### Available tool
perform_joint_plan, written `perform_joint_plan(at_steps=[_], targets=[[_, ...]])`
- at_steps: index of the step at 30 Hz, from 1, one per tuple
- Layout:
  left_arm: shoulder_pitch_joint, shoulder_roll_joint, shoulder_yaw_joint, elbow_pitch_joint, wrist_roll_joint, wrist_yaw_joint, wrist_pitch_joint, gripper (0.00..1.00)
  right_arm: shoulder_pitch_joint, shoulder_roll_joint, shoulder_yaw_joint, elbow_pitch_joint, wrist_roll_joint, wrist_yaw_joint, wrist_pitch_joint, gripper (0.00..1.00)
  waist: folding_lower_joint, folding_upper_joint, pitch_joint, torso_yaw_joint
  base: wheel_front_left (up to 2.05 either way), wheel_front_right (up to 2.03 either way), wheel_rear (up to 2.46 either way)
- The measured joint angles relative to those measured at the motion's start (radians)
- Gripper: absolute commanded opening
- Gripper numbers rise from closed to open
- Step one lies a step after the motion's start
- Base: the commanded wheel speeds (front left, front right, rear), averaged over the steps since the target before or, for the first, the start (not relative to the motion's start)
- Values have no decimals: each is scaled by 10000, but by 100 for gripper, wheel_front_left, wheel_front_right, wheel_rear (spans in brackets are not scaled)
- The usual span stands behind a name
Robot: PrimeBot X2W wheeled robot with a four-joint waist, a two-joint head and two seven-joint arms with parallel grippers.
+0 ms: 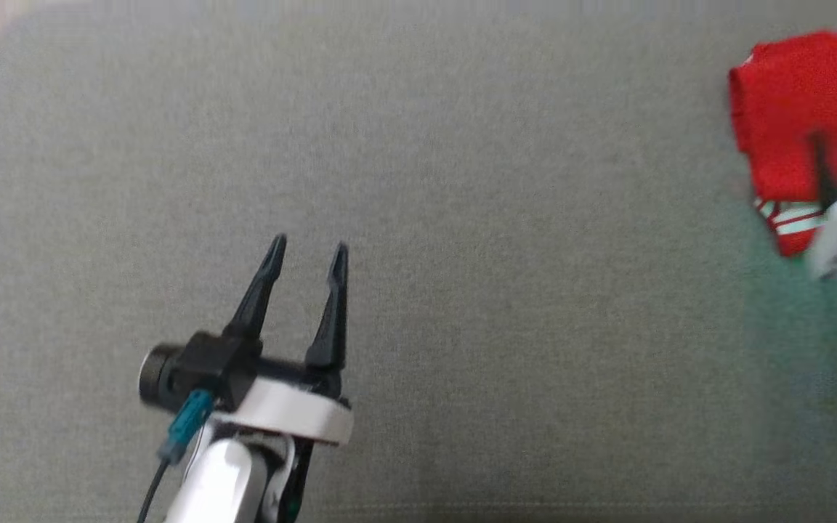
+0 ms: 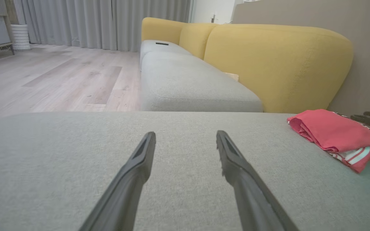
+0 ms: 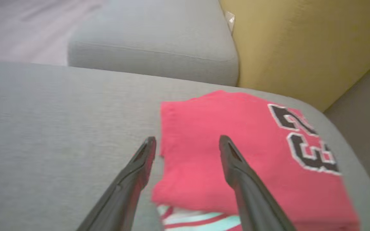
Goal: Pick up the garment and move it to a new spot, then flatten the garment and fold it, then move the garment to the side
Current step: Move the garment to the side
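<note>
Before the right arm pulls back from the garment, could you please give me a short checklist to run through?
1. Garment folded: ok, it lies as a compact red stack with striped trim at one end.
2. Garment at the side: ok, it sits near the right edge of the grey cushion.
3. Right gripper open: ok, its fingers are spread and no cloth is pinched between them.
4. Right fingertips apart from the cloth: cannot tell, the view is blurred.
5. Left gripper out of the way: ok, it is open over bare cushion, well apart from the garment.
</note>
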Motion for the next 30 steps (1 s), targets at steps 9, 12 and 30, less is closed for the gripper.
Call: perform_joint_plan(at_steps=[9, 12, 30], targets=[[1443, 6, 472, 435, -456, 418, 0, 100, 2326, 2142, 1465, 144, 757, 0, -2548, 100, -2, 1, -1843, -130, 0, 0, 0], [1875, 10, 608, 372, -479, 545, 0, 100, 3210, 2629, 1724, 161, 1164, 0, -3476, 100, -3, 1, -2403, -107, 0, 0, 0], [3591, 46, 1402, -105, -153, 92, 0, 100, 6753, 3659, 871, -2410, 113, 0, -4953, 100, 1, 1, -3788, -72, 0, 0, 0]])
